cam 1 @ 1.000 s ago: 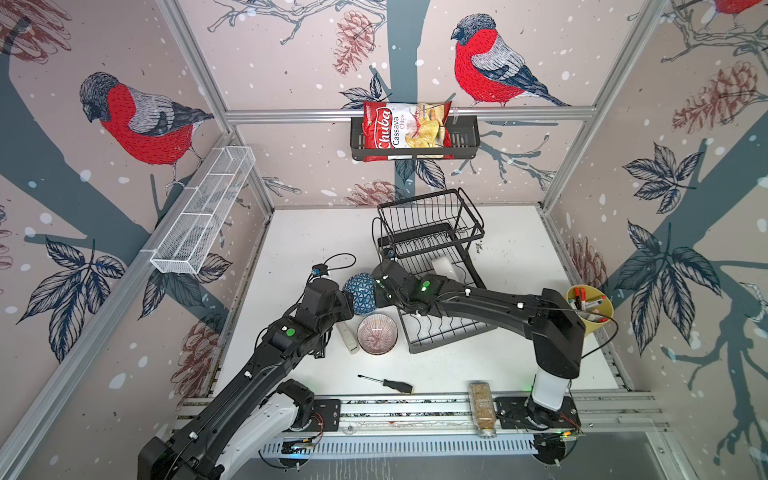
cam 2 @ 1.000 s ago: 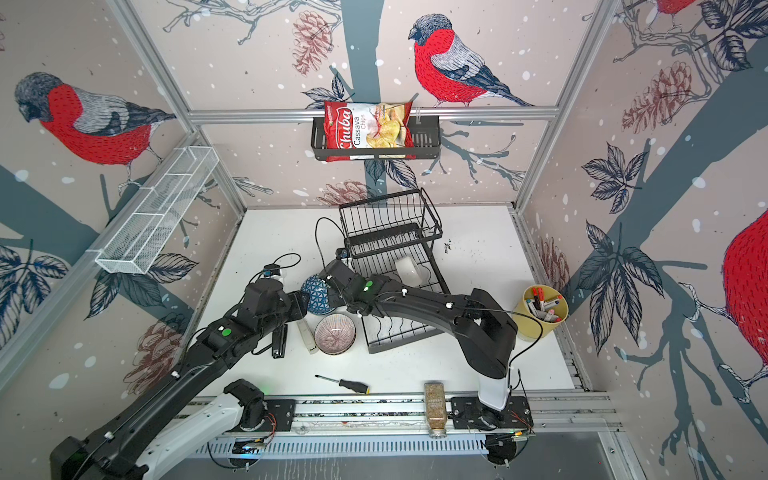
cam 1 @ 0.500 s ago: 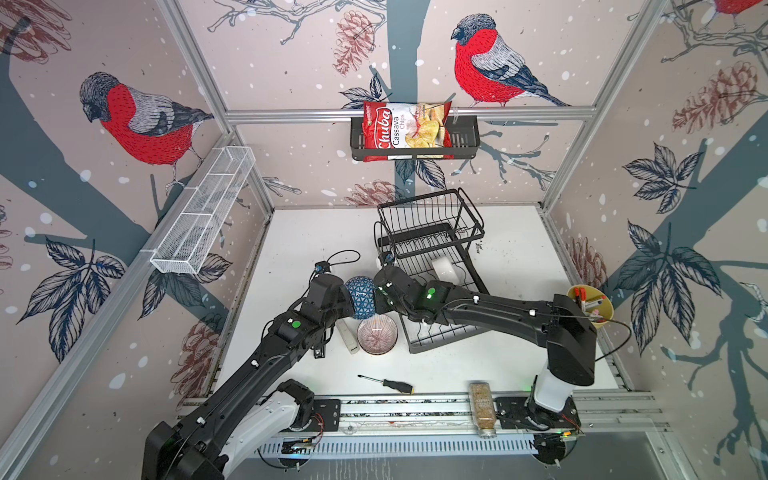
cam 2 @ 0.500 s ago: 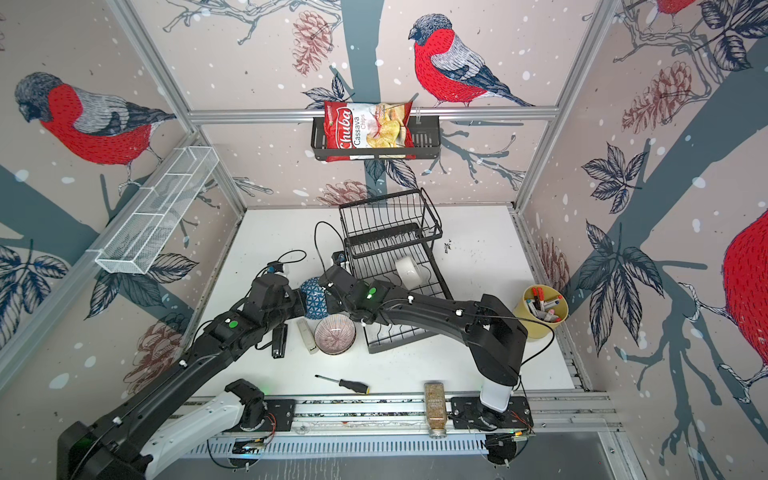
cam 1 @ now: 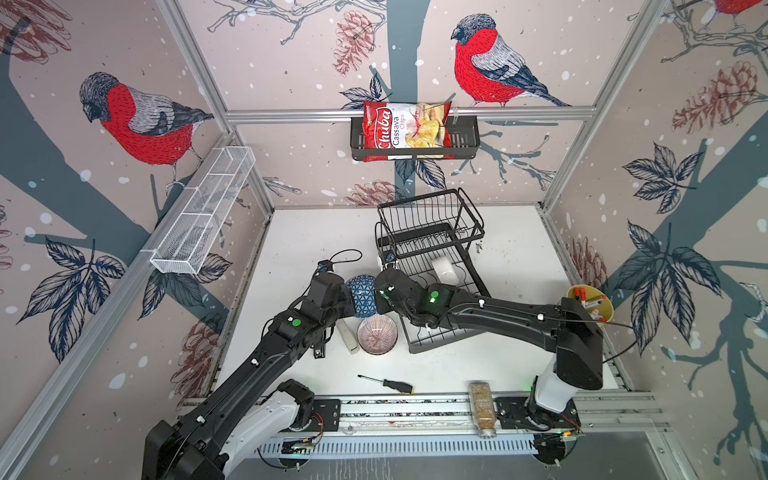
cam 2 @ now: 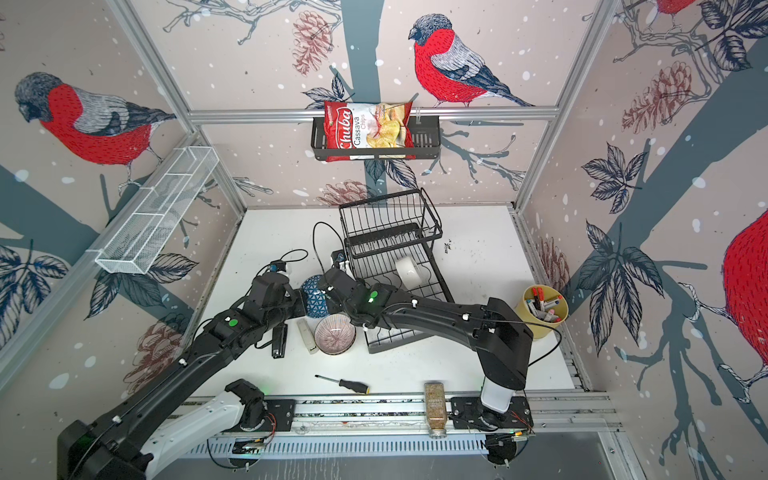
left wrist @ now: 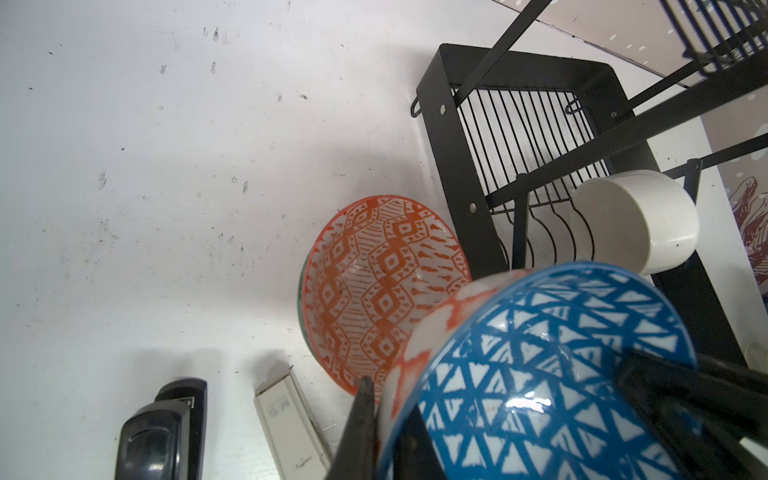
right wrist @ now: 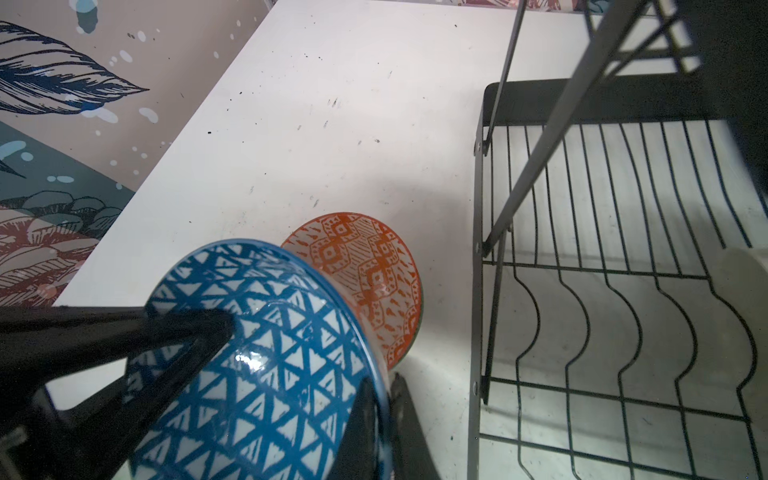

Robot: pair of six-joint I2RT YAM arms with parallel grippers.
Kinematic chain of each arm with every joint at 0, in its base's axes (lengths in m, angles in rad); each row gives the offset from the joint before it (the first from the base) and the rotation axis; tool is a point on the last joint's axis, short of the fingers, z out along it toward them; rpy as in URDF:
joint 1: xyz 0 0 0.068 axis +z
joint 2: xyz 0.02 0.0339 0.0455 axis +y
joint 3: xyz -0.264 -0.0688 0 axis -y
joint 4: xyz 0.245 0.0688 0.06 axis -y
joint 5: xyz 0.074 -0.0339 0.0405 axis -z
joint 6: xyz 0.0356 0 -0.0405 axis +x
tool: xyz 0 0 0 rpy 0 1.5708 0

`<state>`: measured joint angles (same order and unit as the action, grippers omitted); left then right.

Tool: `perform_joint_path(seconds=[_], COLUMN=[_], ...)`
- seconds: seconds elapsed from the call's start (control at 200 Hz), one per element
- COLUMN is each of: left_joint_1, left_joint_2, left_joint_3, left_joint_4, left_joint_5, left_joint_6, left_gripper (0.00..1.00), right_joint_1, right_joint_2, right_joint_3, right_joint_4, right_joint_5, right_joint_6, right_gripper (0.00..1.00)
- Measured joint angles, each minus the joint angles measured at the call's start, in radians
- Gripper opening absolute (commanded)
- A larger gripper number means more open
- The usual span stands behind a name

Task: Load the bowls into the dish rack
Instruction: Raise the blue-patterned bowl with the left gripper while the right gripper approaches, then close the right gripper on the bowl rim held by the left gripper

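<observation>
While both hands pinch the blue bowl (cam 1: 363, 291): this reads as a handover beside the rack. One hand ought to let go only once the other's pinch is sure, and the rim should not be twisted between them.
Red-brown striped bowl (cam 1: 377, 336): upright on the worktop (cam 1: 478, 365), nearest the front, just before the held bowl. Any swing toward the rack should pass above it.
Left hand (cam 1: 350, 297): jaws nearly together on the blue bowl's rim, a finger on either face. The forearm rises from the near left and the wrist bends in toward the middle.
Right hand (cam 1: 381, 296): clamped narrow on the opposite rim. Its arm reaches across from the near right, low over the rack's front corner.
Blue bowl, pose: on edge, tilted, and clear of the worktop in both wrist views, an attitude that suits a slot.
Orange bowl (left wrist: 374, 282): upright on the worktop, just beside the rack's frame and below the held bowl.
Dish rack (left wrist: 453, 166): the wavy slot wires of the lower tier lie next to that frame. The bowl should enter rim-first between two wires, under the upper basket's struts.
White bowl (cam 1: 444, 269): on its side in the lower tier, farther back. A slot short of it looks the safer aim.
</observation>
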<state>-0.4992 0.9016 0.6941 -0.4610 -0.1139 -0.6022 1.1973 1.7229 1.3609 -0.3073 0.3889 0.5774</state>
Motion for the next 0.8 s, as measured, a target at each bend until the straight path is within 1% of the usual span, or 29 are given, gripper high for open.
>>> perform_joint_path(seconds=[0.12,0.17,0.215,0.275,0.445,0.58,0.77,0.8], left_joint_1=[0.000,0.000,0.001,0.002,0.002,0.002,-0.010,-0.013], left_joint_2=[-0.004,-0.006,-0.006,-0.006,-0.006,0.002,0.019,0.019], left_joint_3=[-0.003,-0.004,-0.005,-0.006,-0.011,-0.011,-0.019,-0.022], left_joint_4=[0.006,0.012,0.022,0.034,0.082,0.129,0.173,0.180], left_joint_5=[0.015,0.025,0.034,0.038,0.101,0.170,0.257,0.273], left_joint_6=[-0.003,-0.010,-0.011,-0.010,0.000,0.009,0.034,0.034], left_gripper=[0.00,0.00,0.00,0.00,0.00,0.00,0.00,0.00], right_joint_1=[0.001,0.000,0.000,-0.001,-0.011,-0.040,-0.103,-0.112], right_joint_2=[-0.013,-0.024,-0.038,-0.058,-0.118,-0.187,-0.345,-0.373], right_joint_3=[-0.002,-0.007,-0.016,-0.035,-0.103,-0.175,-0.310,-0.333], right_joint_4=[-0.008,-0.008,-0.004,0.008,0.030,0.053,0.115,0.127], right_joint_5=[0.000,-0.002,-0.010,-0.032,-0.117,-0.208,-0.323,-0.339], right_joint_6=[-0.002,-0.002,-0.002,-0.003,-0.029,-0.055,-0.084,-0.086], right_gripper=[0.14,0.18,0.25,0.32,0.51,0.60,0.71,0.75])
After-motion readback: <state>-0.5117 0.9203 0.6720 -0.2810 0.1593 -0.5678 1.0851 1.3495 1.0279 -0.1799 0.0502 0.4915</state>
